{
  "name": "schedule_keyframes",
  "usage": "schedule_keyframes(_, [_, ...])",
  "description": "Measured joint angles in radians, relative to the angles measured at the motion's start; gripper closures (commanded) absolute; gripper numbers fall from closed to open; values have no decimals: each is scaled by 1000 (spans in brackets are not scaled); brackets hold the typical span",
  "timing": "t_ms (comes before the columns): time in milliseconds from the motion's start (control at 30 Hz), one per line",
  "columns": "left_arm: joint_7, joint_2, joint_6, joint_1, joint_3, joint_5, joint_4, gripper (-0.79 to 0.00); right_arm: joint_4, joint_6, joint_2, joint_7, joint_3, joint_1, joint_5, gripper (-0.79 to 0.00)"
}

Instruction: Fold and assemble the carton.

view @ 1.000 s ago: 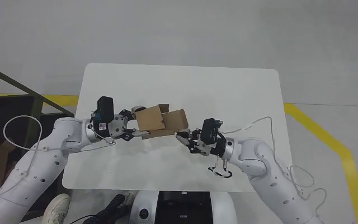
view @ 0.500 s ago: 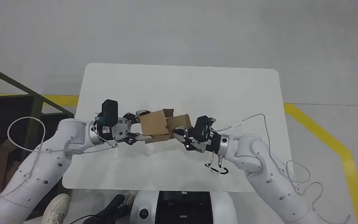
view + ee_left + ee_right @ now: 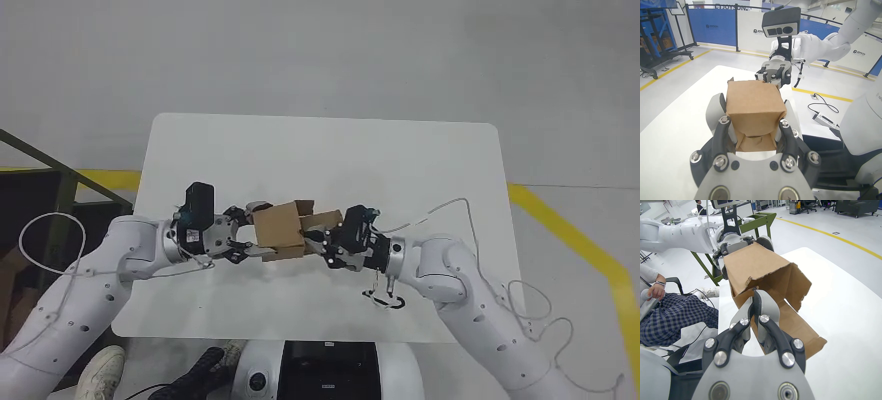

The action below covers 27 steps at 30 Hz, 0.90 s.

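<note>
A brown carton [image 3: 279, 229] hangs well above the white table [image 3: 420, 160], between my two grippers. My left gripper [image 3: 243, 234] holds its closed end, one finger on each side wall [image 3: 753, 100]. The other end of the carton [image 3: 761, 264] is open, with a torn edge, a side flap sticking out and a long flap lower down. My right gripper [image 3: 323, 246] is at that open end. Its fingers are shut, and the tips [image 3: 754, 291] touch the torn edge. In the left wrist view, the right gripper [image 3: 772, 76] sits just behind the carton.
A green metal frame [image 3: 40, 170] stands off the table's left side. A black cable [image 3: 386, 297] hangs from the right arm near the table's front edge. The far half of the table is bare.
My right gripper has moved left up to the carton's open end. My left gripper has carried the carton slightly right, and the open flaps are pressed closer in.
</note>
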Motion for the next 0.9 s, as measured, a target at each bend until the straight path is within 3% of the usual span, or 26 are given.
schedule_keyframes(300, [-10,1,0,17,0,-9,-19,-434,-11,69,8,-57,73,-16,-1,0])
schedule_keyframes(600, [-12,1,0,30,14,-14,-40,-422,50,157,-10,-65,38,52,-27,0])
schedule_keyframes(900, [-14,2,0,19,15,-17,-32,-437,59,93,-15,-15,1,75,-19,0])
